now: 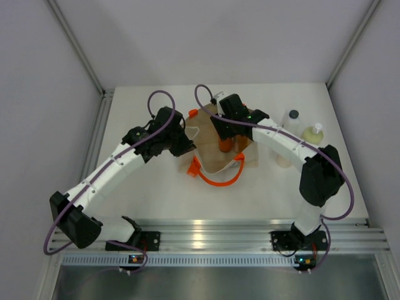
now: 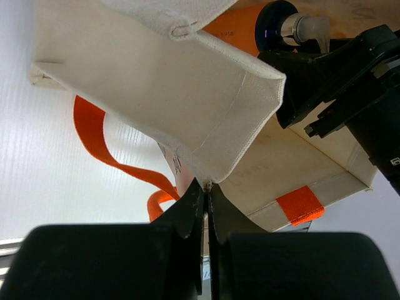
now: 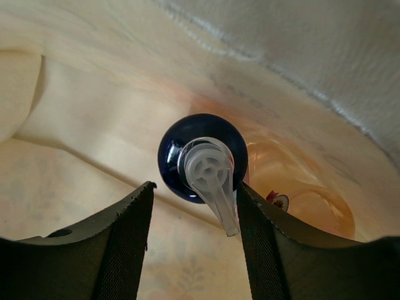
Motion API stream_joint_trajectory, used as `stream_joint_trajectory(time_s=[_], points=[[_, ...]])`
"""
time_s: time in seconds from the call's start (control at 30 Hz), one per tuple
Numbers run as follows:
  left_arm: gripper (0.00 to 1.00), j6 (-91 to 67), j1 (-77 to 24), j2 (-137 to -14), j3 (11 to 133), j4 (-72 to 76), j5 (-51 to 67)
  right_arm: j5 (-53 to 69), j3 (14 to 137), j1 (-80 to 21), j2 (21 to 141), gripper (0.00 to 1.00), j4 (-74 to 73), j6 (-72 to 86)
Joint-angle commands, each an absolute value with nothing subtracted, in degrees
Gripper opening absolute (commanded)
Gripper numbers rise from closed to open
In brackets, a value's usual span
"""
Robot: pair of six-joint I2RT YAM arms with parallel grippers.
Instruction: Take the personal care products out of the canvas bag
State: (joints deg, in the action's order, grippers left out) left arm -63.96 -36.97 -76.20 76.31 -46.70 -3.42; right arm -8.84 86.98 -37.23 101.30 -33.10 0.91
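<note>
The beige canvas bag stands mid-table with its orange handles drooping forward. My left gripper is shut on the bag's side seam, holding the mouth open. My right gripper is open and reaches into the bag. Its fingers straddle the orange bottle's dark cap and clear pump. The right finger is close against the pump and the left finger is apart from it. That bottle also shows in the left wrist view. A second amber bottle lies deeper inside.
Two bottles stand right of the bag: white with dark cap, and pale yellow-green with white cap. The table's walls rise at the left, back and right. The rail runs along the near edge.
</note>
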Motion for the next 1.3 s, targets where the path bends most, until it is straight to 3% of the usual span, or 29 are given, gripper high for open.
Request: stream_joint_trajectory(time_s=[0.0,0.3,0.67,0.93,1.23,1.27], points=[[0.0,-64.51,-37.27,-75.15,75.24,-46.67,-1.85,-9.05,86.66,-35.86,98.44,0.55,-29.0,3.34],[0.0,-64.34,-37.27,-75.41,75.32,-46.67,-1.49,-10.37,86.31,-35.6,97.03,0.57,-26.9,4.31],[0.0,-64.25,-37.27,-75.23,75.15,-46.67,-1.49,-9.93,84.99,-34.72,98.35,0.47,-26.19,4.31],[0.0,-64.25,-37.27,-75.41,75.15,-46.67,-1.32,-9.93,85.52,-34.19,99.49,0.46,-25.14,4.39],[0.0,-64.25,-37.27,-75.24,75.15,-46.67,-1.58,-8.44,84.82,-34.19,99.93,0.3,-24.7,4.13],[0.0,-64.25,-37.27,-75.23,75.15,-46.58,-1.58,-8.26,84.81,-34.19,99.93,0.24,-24.78,4.13]])
